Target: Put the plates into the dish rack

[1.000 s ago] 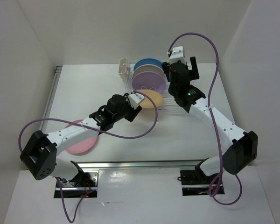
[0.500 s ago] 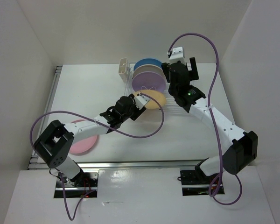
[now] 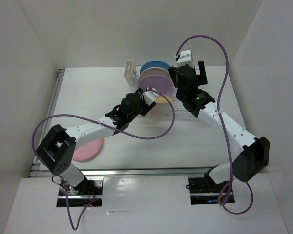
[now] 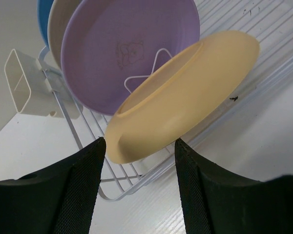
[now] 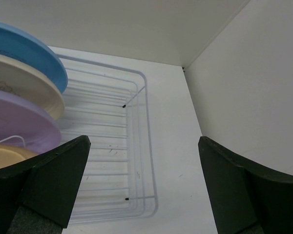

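— Where's the yellow plate (image 4: 185,92)?
— Between your left jaws, not clamped, tilted in the rack (image 5: 147,146) just before the purple plate (image 4: 112,44), twelve o'clock on the bench (image 3: 195,141).
— Right jaws?
— Spread wide, empty, over the rack's three-o'clock end. The pink plate (image 3: 85,152) lies at eight o'clock, probably flat.

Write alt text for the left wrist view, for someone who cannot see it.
A yellow-orange plate leans in the wire dish rack, its lower rim between the two fingertips of the left end effector; whether they grip it is unclear. Behind it stand a purple plate, cream plate and blue plate, a cream cutlery cup at frame left.
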Robot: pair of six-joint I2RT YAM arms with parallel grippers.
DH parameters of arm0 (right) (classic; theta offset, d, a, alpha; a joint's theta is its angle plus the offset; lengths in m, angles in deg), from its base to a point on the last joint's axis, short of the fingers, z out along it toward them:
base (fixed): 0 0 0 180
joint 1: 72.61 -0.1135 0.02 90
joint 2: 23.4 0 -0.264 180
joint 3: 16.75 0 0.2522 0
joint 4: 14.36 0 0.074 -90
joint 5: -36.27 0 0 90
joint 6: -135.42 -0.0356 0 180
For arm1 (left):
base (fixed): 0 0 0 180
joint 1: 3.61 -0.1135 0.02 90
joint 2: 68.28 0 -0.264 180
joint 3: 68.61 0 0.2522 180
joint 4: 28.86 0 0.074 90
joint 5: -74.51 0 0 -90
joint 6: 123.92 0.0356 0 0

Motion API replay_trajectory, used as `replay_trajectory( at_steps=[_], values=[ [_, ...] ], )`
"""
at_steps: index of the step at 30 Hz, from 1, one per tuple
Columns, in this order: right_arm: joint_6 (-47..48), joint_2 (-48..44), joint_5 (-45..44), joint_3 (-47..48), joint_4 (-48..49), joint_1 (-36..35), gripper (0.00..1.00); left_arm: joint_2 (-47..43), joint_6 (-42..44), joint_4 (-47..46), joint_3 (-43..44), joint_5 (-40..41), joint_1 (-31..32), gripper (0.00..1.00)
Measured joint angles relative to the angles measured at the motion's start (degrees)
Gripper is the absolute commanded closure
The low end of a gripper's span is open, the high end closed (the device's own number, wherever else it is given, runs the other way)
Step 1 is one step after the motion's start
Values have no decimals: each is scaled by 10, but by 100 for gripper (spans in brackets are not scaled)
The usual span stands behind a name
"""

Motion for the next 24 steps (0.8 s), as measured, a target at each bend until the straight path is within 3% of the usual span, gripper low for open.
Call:
replay_trajectory(
  at_steps=[11, 24],
  values=[
    [-12, 0, 10, 0, -13, 0, 0, 82, -3, 9, 85, 2, -10, 32],
    [-33, 1, 22, -1, -36, 4, 0, 127, 0, 31, 178, -4, -81, 29]
  ],
)
